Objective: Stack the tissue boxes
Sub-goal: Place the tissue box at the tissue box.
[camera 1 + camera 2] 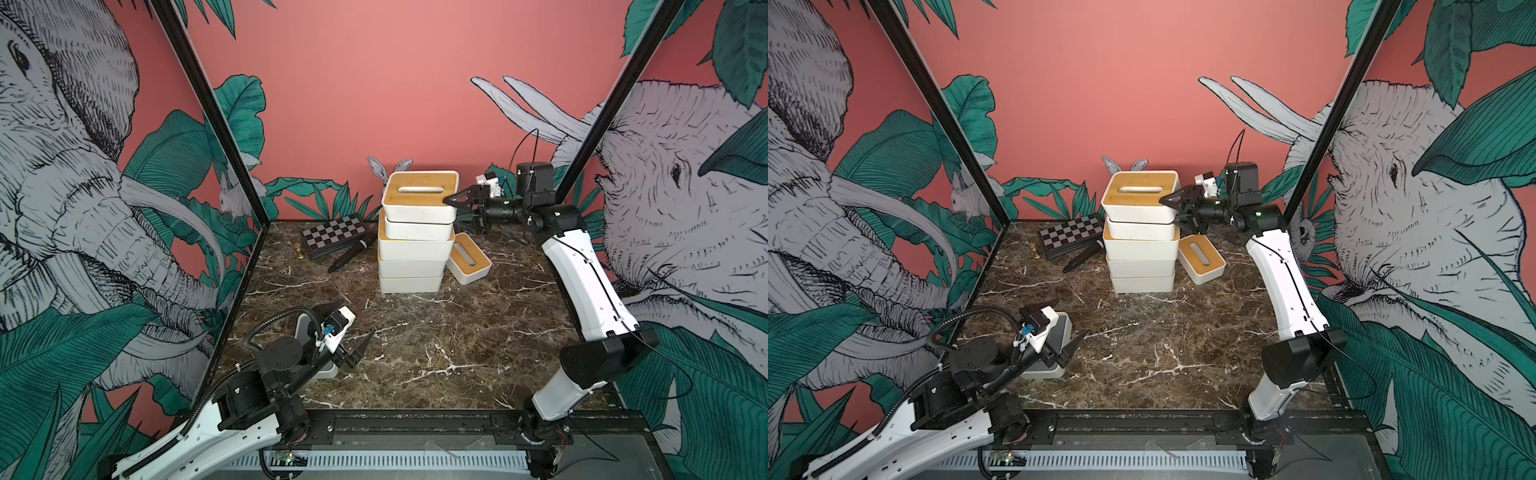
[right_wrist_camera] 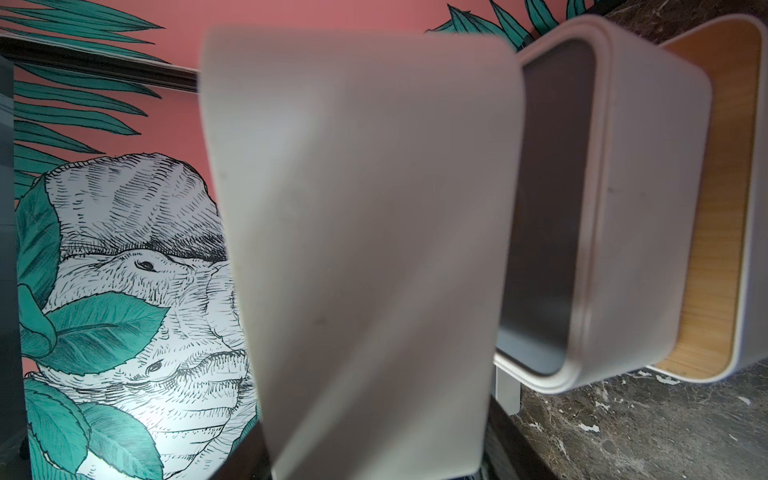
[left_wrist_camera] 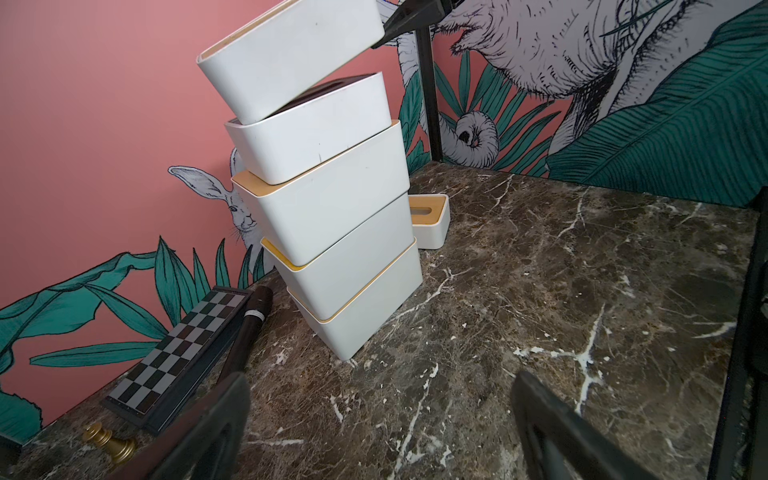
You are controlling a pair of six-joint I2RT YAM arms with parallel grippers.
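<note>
A stack of several white tissue boxes point(image 1: 411, 257) stands at the back middle of the marble table point(image 1: 457, 353). My right gripper point(image 1: 457, 212) is shut on the right end of a bamboo-lidded tissue box point(image 1: 419, 195), held tilted just over the stack's grey-lidded top box point(image 3: 316, 137). In the right wrist view the held box point(image 2: 365, 249) fills the middle. A small bamboo-lidded box point(image 1: 469, 259) lies to the right of the stack. A grey-lidded box point(image 1: 1059, 336) sits near the front left, partly hidden under my left gripper point(image 1: 358, 318), which is open and holds nothing.
A checkered chessboard case point(image 1: 332, 235), a black marker point(image 1: 351, 255) and a gold chess piece point(image 1: 298, 250) lie to the left of the stack by the back wall. Black frame posts point(image 1: 216, 124) stand at both back corners. Printed walls close in three sides.
</note>
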